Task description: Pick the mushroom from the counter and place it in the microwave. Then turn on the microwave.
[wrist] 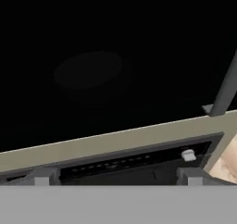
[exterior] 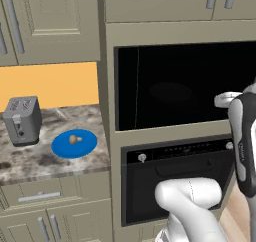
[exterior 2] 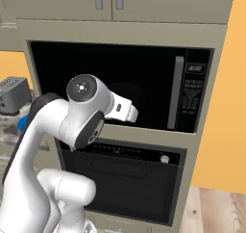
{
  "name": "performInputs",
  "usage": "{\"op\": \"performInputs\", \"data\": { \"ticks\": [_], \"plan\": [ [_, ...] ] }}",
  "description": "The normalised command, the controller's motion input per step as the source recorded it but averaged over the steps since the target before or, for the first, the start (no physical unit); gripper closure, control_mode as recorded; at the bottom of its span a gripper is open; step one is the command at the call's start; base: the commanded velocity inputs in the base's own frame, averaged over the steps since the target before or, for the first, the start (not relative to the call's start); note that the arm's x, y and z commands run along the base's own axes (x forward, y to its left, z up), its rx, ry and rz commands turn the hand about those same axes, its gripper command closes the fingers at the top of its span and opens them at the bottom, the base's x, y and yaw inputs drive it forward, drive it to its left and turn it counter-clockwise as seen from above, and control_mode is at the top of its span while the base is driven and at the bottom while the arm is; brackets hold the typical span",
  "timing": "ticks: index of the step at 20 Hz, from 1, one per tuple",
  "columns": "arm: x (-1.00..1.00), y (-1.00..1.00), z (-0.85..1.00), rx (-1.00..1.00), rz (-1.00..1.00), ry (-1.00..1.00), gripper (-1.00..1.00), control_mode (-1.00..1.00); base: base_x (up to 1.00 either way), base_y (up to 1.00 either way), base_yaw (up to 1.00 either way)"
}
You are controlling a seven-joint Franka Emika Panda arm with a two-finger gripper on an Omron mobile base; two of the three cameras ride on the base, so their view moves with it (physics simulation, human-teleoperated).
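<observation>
The small tan mushroom sits on a blue round plate on the speckled counter, left of the tall cabinet column. The black microwave is built into that column. Its dark glass door looks shut, with a grey bar handle and a keypad on its right side. My gripper is open, with its fingertips wide apart and nothing between them. It hangs close in front of the lower part of the microwave door, far to the right of the mushroom. The white hand points at the glass.
A grey toaster stands on the counter left of the plate. Below the microwave is a black oven with knobs and a horizontal handle. Beige cabinets hang above. Wooden floor lies to the right.
</observation>
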Motion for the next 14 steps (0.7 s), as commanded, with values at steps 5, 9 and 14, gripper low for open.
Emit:
{"op": "performInputs", "data": {
  "ticks": [5, 9, 14],
  "plan": [
    [-0.23, -0.27, 0.12, 0.00, 0.00, -0.19, -1.00, -1.00, 0.00, 0.00, 0.00],
    [-0.19, -0.28, 0.17, 0.00, 0.00, -0.11, -1.00, -1.00, 0.00, 0.00, 0.00],
    [-0.16, -0.30, 0.17, 0.00, 0.03, -0.03, -1.00, -1.00, 0.00, 0.00, 0.00]
  ]
}}
